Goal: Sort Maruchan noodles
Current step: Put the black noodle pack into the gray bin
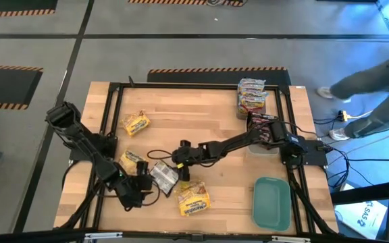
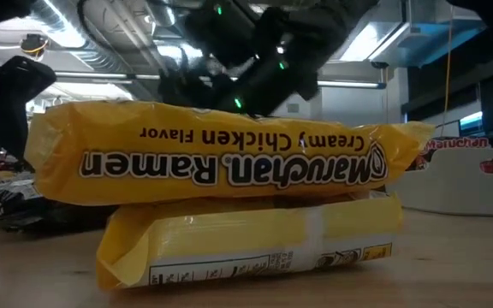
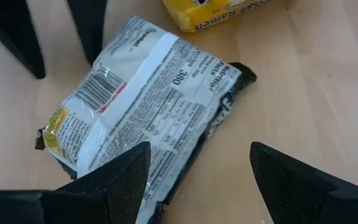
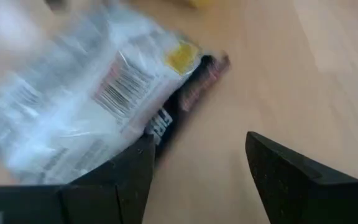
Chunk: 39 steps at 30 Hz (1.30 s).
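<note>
High view: wooden table at frame centre. Left gripper sits at lower left of centre, right gripper reaches in from the right to the middle. Between them lies a silvery packet, back side up.

Other noodles:
- yellow packet, upper left of the table
- yellow packet near the left arm
- yellow pair, stacked at lower centre
- stack of packets, upper right corner of the table
- dark packets in a clear tray, right of centre, partly covered by the right arm

Teal bin lies at lower right.

Left wrist view: silvery packet fills the middle, barcode and nutrition print visible; left fingers spread, one fingertip overlapping the packet's near edge, nothing pinched.

Right wrist view: same packet, blurred; right fingers spread apart, empty.

Low view: yellow pair close up, top one reads "Creamy Chicken Flavor" upside down.

A person stands at the right edge of the high view.
</note>
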### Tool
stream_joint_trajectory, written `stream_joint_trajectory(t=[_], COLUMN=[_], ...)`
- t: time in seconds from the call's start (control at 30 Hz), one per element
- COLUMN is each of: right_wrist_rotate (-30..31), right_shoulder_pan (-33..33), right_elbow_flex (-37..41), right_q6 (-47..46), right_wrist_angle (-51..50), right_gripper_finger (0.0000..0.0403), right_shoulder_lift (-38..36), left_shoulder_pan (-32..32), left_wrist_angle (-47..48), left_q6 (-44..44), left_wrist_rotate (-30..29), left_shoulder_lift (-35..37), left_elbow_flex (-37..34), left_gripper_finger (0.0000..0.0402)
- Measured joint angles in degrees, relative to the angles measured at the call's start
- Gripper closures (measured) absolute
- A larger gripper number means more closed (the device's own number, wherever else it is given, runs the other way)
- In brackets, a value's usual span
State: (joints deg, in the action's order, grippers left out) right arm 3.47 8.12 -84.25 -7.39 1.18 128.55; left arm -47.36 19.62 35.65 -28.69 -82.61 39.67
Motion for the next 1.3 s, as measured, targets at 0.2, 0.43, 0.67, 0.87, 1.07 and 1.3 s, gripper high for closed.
stream_joint_trajectory(t=[0.2,0.43,0.67,0.87,1.07,1.3], right_wrist_rotate=[-10.03,-18.61,-22.86,-28.01,-29.42,-29.99], right_shoulder_pan=[-0.75,-1.86,-3.45,-4.18,-4.09,-4.13], right_elbow_flex=[-3.5,-2.76,-2.21,-2.47,-2.28,-2.07], right_q6=[-8.43,-22.16,-30.73,-34.18,-35.94,-36.34], right_wrist_angle=[-1.39,-1.78,-0.98,0.43,3.84,6.04], right_gripper_finger=[0.0166,0.0166,0.0163,0.011,0.006,0.0081], right_shoulder_lift=[-1.05,-1.02,1.37,3.19,3.47,3.72], left_shoulder_pan=[-1.05,-1.5,-1.4,-1.09,0.15,1.09], left_wrist_angle=[-0.11,-3.34,-4.62,-4.77,-6.89,-7.0], left_q6=[0.14,0.05,-0.46,0.06,-1.23,-1.57], left_wrist_rotate=[-1.2,-4.76,-11.15,-11.71,-12.98,-13.15], left_shoulder_lift=[-1.77,-9.14,-12.64,-12.63,-12.68,-12.59], left_elbow_flex=[0.08,0.23,0.24,0.16,0.1,0.43], left_gripper_finger=[0.013,0.0131,0.0131,0.0131,0.0131,0.0131])
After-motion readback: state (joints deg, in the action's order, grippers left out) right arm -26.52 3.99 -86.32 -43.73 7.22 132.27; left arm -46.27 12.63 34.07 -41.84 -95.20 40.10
